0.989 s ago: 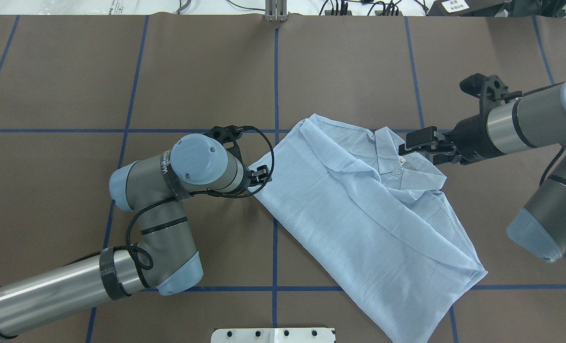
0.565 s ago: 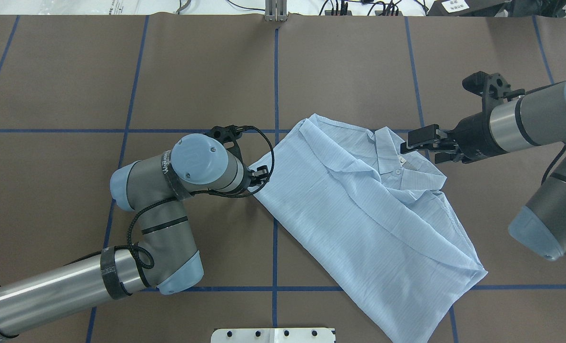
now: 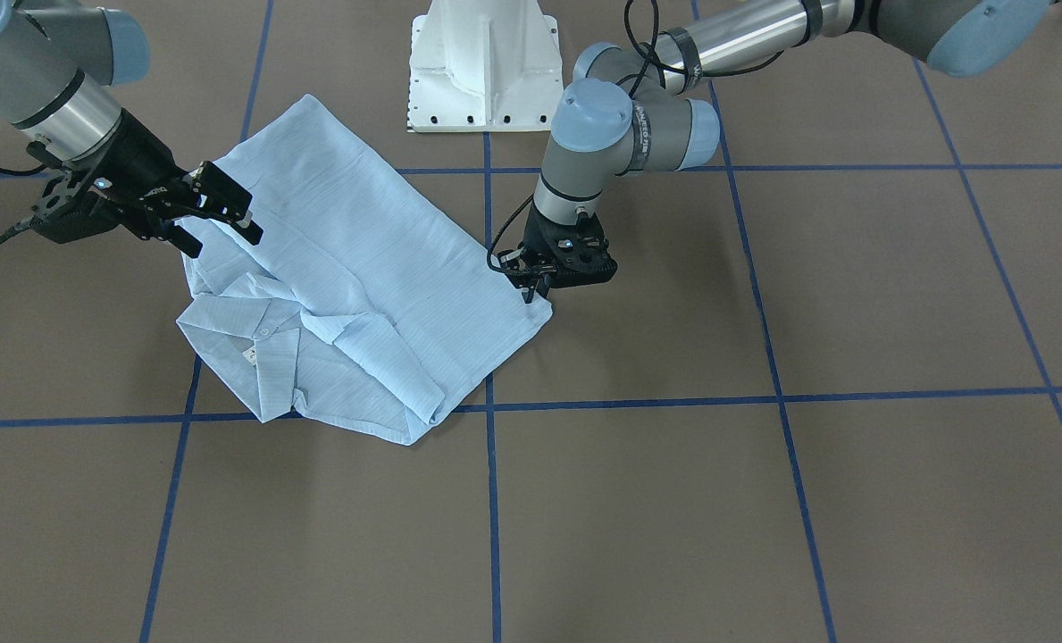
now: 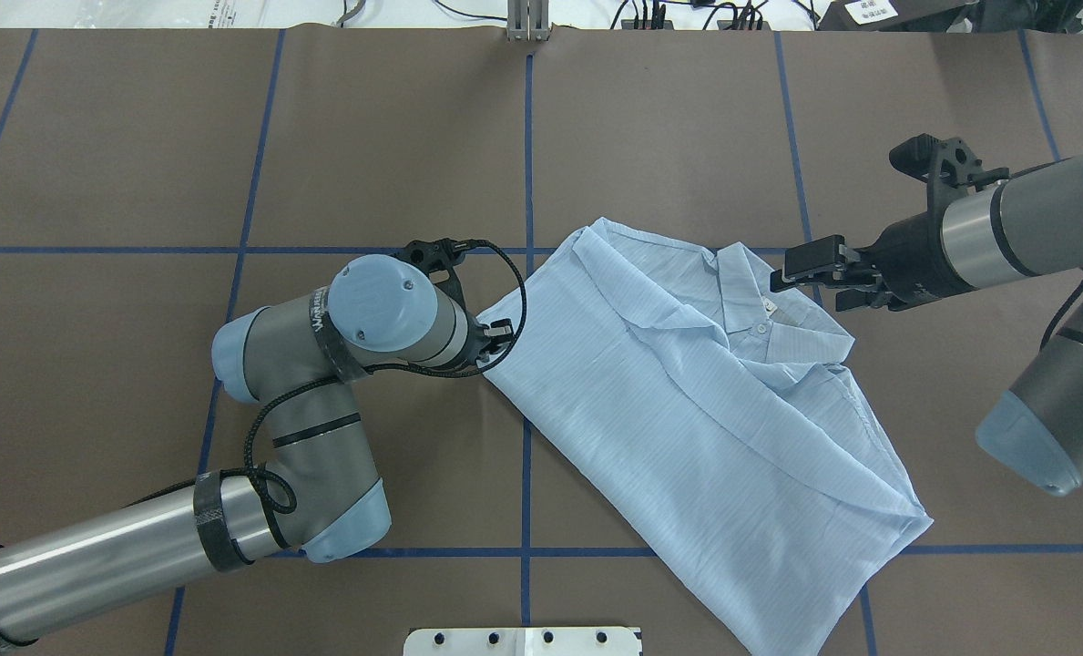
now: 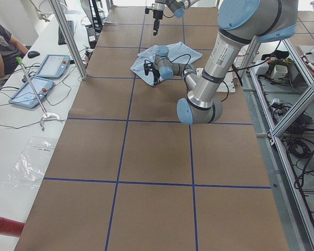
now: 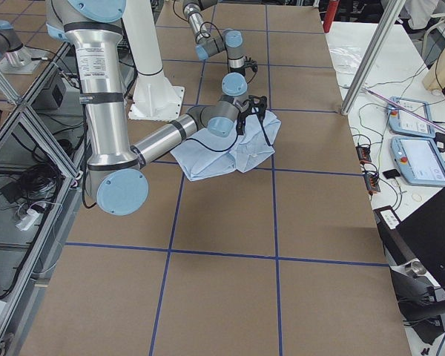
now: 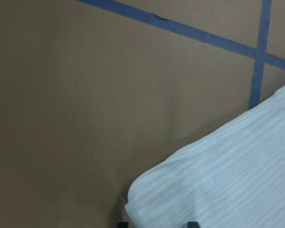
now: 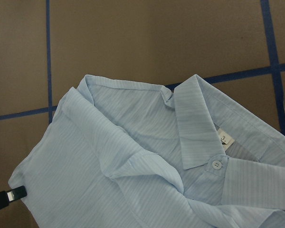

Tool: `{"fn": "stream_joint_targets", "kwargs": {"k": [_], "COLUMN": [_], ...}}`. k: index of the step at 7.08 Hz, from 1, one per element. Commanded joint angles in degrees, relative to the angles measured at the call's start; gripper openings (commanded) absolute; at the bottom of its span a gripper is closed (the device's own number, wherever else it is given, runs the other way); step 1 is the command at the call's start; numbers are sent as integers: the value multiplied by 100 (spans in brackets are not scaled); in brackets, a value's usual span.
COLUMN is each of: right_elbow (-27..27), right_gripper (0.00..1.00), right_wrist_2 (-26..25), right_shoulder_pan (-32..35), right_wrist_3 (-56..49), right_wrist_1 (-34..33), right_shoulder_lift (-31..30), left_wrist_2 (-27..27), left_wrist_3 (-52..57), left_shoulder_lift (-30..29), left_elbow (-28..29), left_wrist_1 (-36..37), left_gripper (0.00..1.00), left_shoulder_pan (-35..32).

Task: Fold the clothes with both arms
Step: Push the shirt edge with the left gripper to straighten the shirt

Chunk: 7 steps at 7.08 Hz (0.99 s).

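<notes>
The pale-blue striped shirt (image 4: pixel 705 410) lies folded on the brown table, collar and neck label (image 8: pixel 224 137) toward the far right. My left gripper (image 4: pixel 494 344) points down at the shirt's left corner (image 7: pixel 147 204). Its fingertips (image 7: pixel 124 223) stand a little apart astride that corner, which lies flat. My right gripper (image 4: pixel 801 278) hovers open just right of the collar (image 3: pixel 267 357) and holds nothing. One of my left gripper's fingers (image 8: pixel 9 194) shows at the edge of the right wrist view.
The white pedestal base (image 3: pixel 486 71) stands at the robot's side of the table, close to the shirt's hem. Blue tape lines (image 4: pixel 527 164) cross the mat. A person and two tablets (image 5: pixel 42 73) are on the side bench beyond the table.
My right gripper has hardly moved. The left gripper has shifted slightly toward the shirt's corner. The shirt has not moved.
</notes>
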Motion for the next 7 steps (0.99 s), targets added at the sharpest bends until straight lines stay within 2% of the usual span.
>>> {"fn": "stream_joint_targets", "kwargs": {"k": [1, 3, 5, 6, 7], "right_elbow": [8, -18, -27, -27, -19], "right_gripper": [100, 100, 100, 100, 100], "right_wrist_2": [22, -21, -57, -83, -83], "right_shoulder_pan": [29, 37, 46, 37, 37], "right_wrist_3": [0, 9, 9, -9, -9], "right_wrist_1": [-2, -10, -2, 7, -2], "right_shoulder_lift": [-23, -66, -75, -75, -75], "left_wrist_2": [-9, -9, -9, -9, -9], "left_wrist_3": [3, 3, 151, 431, 651], "left_shoulder_lift": [-54, -90, -107, -238, -587], "left_elbow": [22, 57, 354, 608, 1141], "left_wrist_1": [-2, 59, -19, -28, -106], "left_gripper": [0, 0, 0, 0, 0], "left_shoulder_pan": [-26, -332, -745, -973, -1176]}}
